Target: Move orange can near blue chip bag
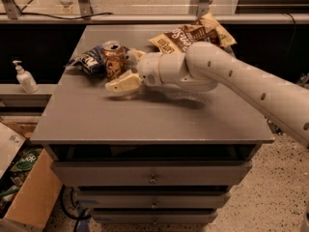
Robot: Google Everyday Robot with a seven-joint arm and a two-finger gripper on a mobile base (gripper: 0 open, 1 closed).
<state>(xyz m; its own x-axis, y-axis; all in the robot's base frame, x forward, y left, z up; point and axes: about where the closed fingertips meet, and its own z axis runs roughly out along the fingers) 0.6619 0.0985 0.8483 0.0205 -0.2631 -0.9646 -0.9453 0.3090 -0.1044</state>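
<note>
The orange can [114, 60] stands upright on the grey table [145, 120] at its far left. It touches the right side of the blue chip bag [88, 61], which lies wrinkled beside it. My gripper [127, 69] is just right of the can, low over the table. Its fingers are open: one cream finger [122, 84] lies in front of the can and the other [135, 55] behind it, neither closed on it. The white arm reaches in from the right.
A brown and cream chip bag [193, 35] lies at the table's far right, behind my arm. A soap dispenser bottle [25, 77] stands on a ledge to the left. A cardboard box [24, 192] sits on the floor at lower left. Drawers are below the tabletop.
</note>
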